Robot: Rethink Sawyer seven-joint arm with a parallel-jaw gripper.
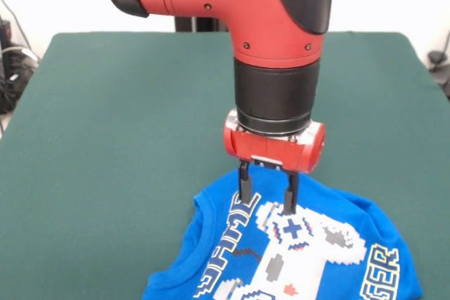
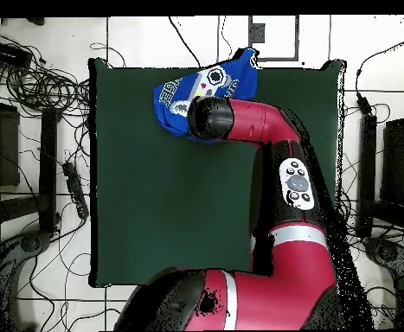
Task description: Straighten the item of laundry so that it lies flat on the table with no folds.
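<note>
Near the table's (image 1: pixel 105 117) front edge in the front view, the blue T-shirt (image 1: pixel 330 244) lies rumpled, print side up, its lower part cut off by the frame. Above it the red arm (image 2: pixel 283 186) points straight down; the gripper (image 1: pixel 268 199) stands with fingers (image 1: pixel 245 186) spread apart, tips a little above the shirt's upper edge, grasping nothing.
</note>
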